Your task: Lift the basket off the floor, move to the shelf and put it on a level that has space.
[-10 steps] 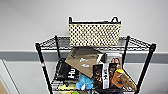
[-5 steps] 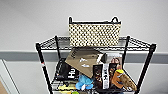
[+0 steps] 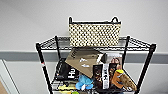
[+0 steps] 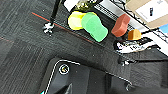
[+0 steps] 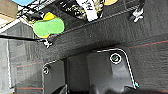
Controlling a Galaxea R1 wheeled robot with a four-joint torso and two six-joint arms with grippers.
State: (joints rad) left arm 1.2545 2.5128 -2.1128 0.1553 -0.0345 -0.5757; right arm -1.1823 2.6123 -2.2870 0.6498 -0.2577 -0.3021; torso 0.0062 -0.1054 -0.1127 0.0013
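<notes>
The cream woven basket [image 3: 94,35] with its dark rim and two loop handles stands upright on the level [image 3: 62,43], the top wire tier of the black shelf [image 3: 147,60]. It sits near the middle of that tier, close to the grey wall, and nothing holds it. Both wrist views look down at the dark carpet floor [image 4: 22,55] [image 5: 155,27] beside the foot of the shelf, where a caster [image 4: 48,27] [image 5: 138,12] rests on the carpet.
The tier below the basket is crowded: a tilted cardboard box [image 3: 83,61], dark packages, a blue toy [image 3: 83,82] and an orange toy [image 3: 122,80]. A green and yellow foam toy [image 4: 95,26] [image 5: 48,27] lies on the lowest tier. The robot's dark base plate [image 4: 75,77] is close to the rack.
</notes>
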